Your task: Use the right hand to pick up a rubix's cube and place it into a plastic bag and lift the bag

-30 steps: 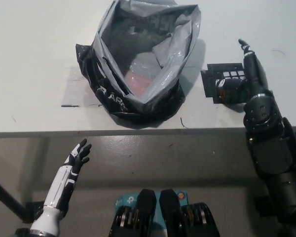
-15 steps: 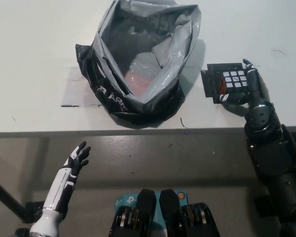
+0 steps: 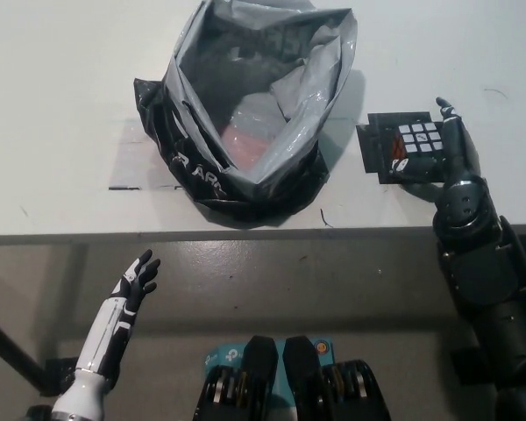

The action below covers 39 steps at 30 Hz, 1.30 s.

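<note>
The rubik's cube (image 3: pixel 418 139) sits on a black square pad (image 3: pixel 375 151) at the table's right, its white-tiled face up. My black right hand (image 3: pixel 451 149) presses against the cube's right side with fingers open, one fingertip sticking up at the far end. The grey and black plastic bag (image 3: pixel 254 105) stands left of the cube with its mouth wide open; a reddish item shows inside. My white left hand (image 3: pixel 137 282) rests open at the lower left, below the table's front edge.
The white table (image 3: pixel 61 105) ends in a front edge across the middle of the picture. A strip of tape (image 3: pixel 127 186) lies left of the bag. A grey floor lies below the edge.
My right hand came down from above the cube to its right side and stayed open. The cube kept its white face up. The left hand barely moved.
</note>
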Tool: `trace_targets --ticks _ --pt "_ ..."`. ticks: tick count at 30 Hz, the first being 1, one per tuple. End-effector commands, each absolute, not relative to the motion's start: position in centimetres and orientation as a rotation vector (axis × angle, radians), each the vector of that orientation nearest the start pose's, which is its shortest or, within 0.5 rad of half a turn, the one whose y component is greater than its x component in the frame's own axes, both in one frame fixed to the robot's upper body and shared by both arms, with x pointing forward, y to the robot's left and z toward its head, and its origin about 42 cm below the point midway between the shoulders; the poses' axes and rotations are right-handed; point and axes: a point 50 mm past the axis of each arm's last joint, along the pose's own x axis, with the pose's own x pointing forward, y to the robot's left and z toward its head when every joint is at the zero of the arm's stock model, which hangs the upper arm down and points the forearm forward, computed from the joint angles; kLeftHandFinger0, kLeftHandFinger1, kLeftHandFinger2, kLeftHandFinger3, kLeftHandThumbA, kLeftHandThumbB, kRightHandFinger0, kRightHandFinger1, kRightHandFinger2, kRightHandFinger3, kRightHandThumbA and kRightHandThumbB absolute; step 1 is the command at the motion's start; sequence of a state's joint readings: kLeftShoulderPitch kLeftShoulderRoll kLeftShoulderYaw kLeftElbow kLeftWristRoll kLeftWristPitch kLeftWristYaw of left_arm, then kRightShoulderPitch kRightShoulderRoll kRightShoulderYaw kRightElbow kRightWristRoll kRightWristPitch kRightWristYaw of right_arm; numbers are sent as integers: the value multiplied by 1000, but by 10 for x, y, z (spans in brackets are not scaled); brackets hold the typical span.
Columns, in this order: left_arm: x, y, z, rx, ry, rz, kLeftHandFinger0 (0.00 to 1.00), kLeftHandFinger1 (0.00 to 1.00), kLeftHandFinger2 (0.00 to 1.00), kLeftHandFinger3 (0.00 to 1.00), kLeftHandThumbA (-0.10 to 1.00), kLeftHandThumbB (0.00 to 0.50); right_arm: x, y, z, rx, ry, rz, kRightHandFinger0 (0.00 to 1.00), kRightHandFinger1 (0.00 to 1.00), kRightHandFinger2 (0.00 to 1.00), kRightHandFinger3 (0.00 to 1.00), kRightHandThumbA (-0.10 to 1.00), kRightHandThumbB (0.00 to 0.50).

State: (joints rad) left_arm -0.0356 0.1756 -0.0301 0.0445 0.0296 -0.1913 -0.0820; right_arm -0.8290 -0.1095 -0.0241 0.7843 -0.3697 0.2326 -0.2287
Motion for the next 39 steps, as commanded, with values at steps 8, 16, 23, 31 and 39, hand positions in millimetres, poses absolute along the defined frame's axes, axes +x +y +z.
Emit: trace_targets --ticks 8,16,23,31,39 --pt "297 257 122 226 -226 -124 1000 1000 1000 1000 1000 235 535 -191 241 -344 -18 -204 1000 1000 1000 1000 873 444" --pt "300 259 122 222 -234 -125 1000 1000 1000 1000 1000 240 545 -203 220 -529 204 -208 763 1000 1000 1000 670 406" --pt "304 261 125 227 -244 -117 1000 1000 1000 1000 1000 240 545 -216 194 -809 228 -213 308 424 551 649 -95 281" --pt "306 261 127 227 -245 -118 1000 1000 1000 1000 1000 230 541 -222 186 -773 146 -260 195 291 357 343 -100 246" --pt "307 261 128 226 -249 -117 1000 1000 1000 1000 1000 231 541 -224 189 -638 66 -324 0 21 123 95 -100 260"
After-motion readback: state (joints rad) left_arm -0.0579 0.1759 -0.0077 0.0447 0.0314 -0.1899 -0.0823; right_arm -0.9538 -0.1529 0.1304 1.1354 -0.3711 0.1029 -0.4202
